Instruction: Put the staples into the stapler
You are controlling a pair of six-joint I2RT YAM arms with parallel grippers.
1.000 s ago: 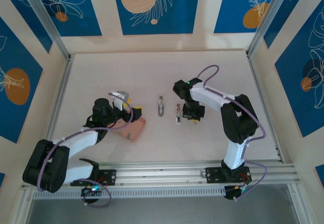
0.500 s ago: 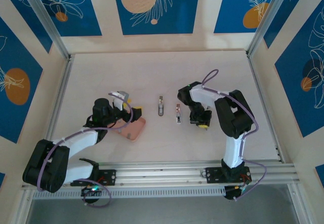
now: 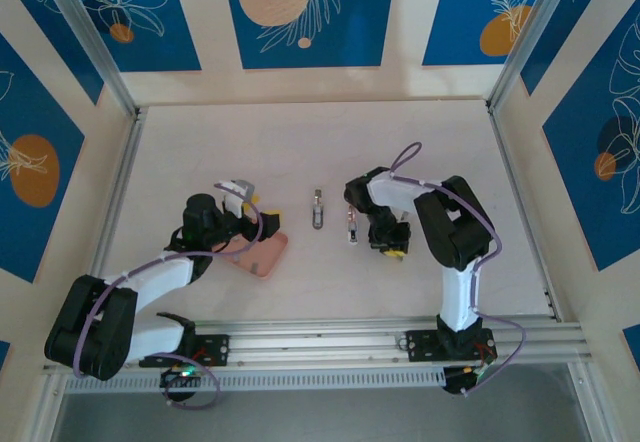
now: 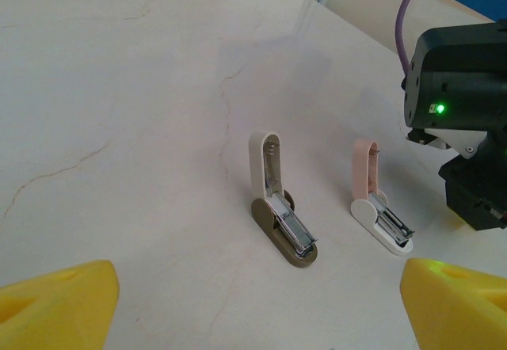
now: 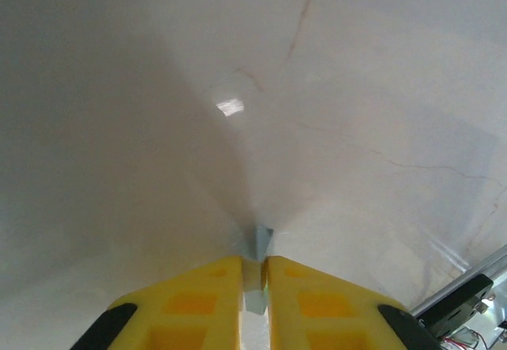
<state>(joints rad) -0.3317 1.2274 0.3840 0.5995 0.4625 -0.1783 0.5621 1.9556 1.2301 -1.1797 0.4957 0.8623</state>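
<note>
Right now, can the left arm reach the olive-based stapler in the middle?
Probably yes: the left gripper is open, facing the olive-based stapler across bare table; the right arm sits farther off, by the pink stapler.

Two mini staplers open at mid-tabletop, one staple strip pinched nearby.
The olive-based stapler, nearer the left edge, has its white arm swung upright and its metal channel bared. The pink-armed stapler, white-based, stands just beside it, apart and open the same way. The tiny grey staple strip pokes from the closed tips of the right gripper, down at the tabletop.
</note>
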